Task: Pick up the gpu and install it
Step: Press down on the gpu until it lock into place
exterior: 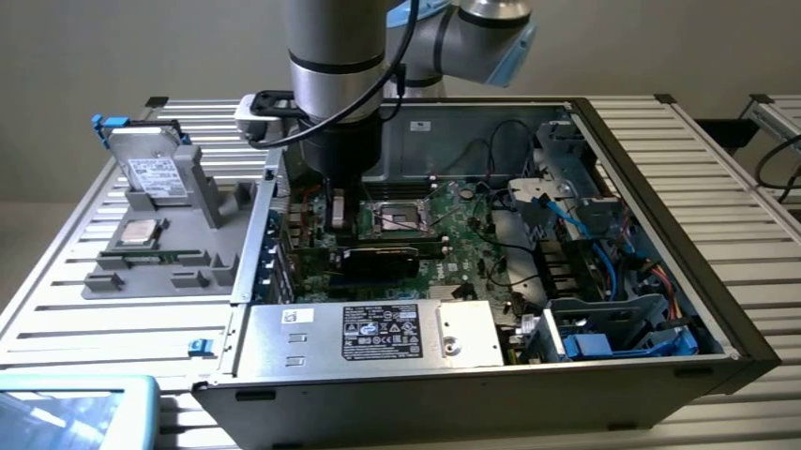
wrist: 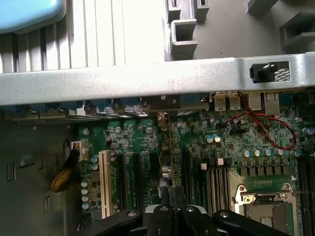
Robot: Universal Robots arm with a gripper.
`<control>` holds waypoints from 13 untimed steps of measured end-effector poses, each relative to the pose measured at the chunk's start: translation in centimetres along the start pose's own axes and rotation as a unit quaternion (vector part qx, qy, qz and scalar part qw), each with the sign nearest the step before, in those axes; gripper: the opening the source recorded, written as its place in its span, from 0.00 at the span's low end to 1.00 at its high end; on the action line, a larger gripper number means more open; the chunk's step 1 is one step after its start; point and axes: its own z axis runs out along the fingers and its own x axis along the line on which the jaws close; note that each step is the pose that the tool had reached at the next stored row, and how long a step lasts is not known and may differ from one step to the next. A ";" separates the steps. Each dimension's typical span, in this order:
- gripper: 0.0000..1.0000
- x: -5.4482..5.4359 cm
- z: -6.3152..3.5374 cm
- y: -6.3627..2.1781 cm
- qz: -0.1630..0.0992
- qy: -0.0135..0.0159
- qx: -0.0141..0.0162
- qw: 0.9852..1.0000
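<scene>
I am seeing the gpu (wrist: 169,162) standing on edge over the green motherboard (wrist: 221,142), in line with one of the long black slots, its thin board running from the case's rear wall toward my gripper (wrist: 173,196). The gripper's black fingers are pressing together on the card's near edge, clamped on it. In the exterior view the arm (exterior: 338,84) is reaching down into the open computer case (exterior: 651,169), with the card's black face (exterior: 379,260) showing just below it. On the exterior view's left, a grey tray (exterior: 188,272) is sitting beside the case, holding a silver hard drive (exterior: 156,174).
</scene>
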 end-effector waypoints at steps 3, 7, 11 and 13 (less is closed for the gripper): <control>0.12 -0.1 0.19 0.25 0.000 0.000 0.001 1.000; 0.12 -0.2 0.51 0.36 0.000 0.000 0.004 1.000; 0.12 -0.2 0.79 0.47 0.000 -0.001 0.009 1.000; 0.12 -0.3 0.91 0.55 0.000 -0.001 0.010 1.000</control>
